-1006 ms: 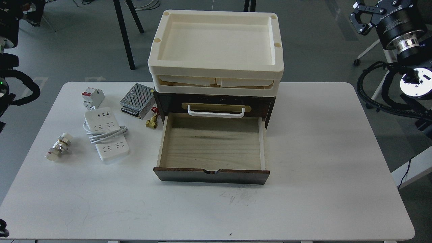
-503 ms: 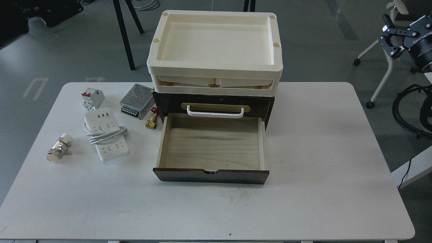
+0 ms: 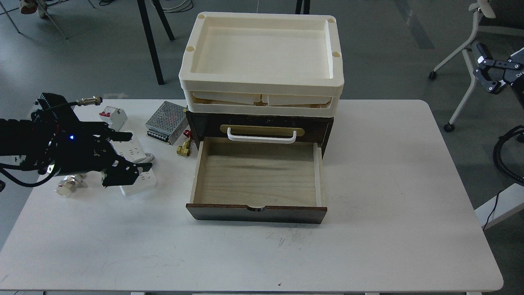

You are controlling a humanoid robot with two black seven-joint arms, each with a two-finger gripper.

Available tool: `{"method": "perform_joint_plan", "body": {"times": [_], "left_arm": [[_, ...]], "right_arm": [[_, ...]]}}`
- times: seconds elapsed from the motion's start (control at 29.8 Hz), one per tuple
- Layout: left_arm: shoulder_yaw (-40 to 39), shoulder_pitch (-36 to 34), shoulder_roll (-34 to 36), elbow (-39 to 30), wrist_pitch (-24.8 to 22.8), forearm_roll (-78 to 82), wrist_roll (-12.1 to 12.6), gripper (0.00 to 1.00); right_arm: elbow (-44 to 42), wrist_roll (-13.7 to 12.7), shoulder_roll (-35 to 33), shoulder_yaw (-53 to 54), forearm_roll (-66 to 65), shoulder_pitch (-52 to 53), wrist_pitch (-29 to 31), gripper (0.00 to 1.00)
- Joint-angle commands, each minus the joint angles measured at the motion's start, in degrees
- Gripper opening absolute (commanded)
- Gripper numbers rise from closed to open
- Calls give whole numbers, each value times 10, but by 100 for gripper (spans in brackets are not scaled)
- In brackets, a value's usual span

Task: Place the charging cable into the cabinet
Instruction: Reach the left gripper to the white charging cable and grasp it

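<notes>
Left gripper (image 3: pixel 125 174) reaches in from the left edge, the arm lying nearly level above the table (image 3: pixel 389 229), its dark fingers over the near half of the cable (image 3: pixel 133 152). Those fingers are spread apart. Right gripper (image 3: pixel 489 76) sits at the far right edge, off the table, its two fingers standing apart.

One cable lies flat on the table left of the cabinet (image 3: pixel 260 164), partly hidden by the arm. One cabinet, its one drawer (image 3: pixel 257 174) pulled out, with one white handle (image 3: pixel 262 137) above it. Two cream trays (image 3: pixel 262 61) are stacked on top. One breaker (image 3: pixel 113 116), one mesh box (image 3: pixel 167 122), one brass fitting (image 3: pixel 184 148) and one metal coupling (image 3: pixel 69 183) lie about.
</notes>
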Motion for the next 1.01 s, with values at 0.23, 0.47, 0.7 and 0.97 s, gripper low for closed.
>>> {"method": "perform_joint_plan", "body": {"times": [0.23, 0.47, 0.7, 0.97], "left_arm": [[46, -9, -127, 180, 43, 3, 0, 96], [65, -17, -201, 317, 73, 3, 0, 92], [140, -38, -229, 389, 108, 3, 0, 74], [169, -38, -238, 431, 140, 3, 0, 59]], "right_arm": [[-2, 0, 3, 1, -1, -10, -1, 100], [-2, 0, 3, 2, -1, -17, -2, 100], [-3, 1, 3, 2, -1, -24, -2, 100], [-3, 1, 3, 3, 0, -27, -1, 100]]}}
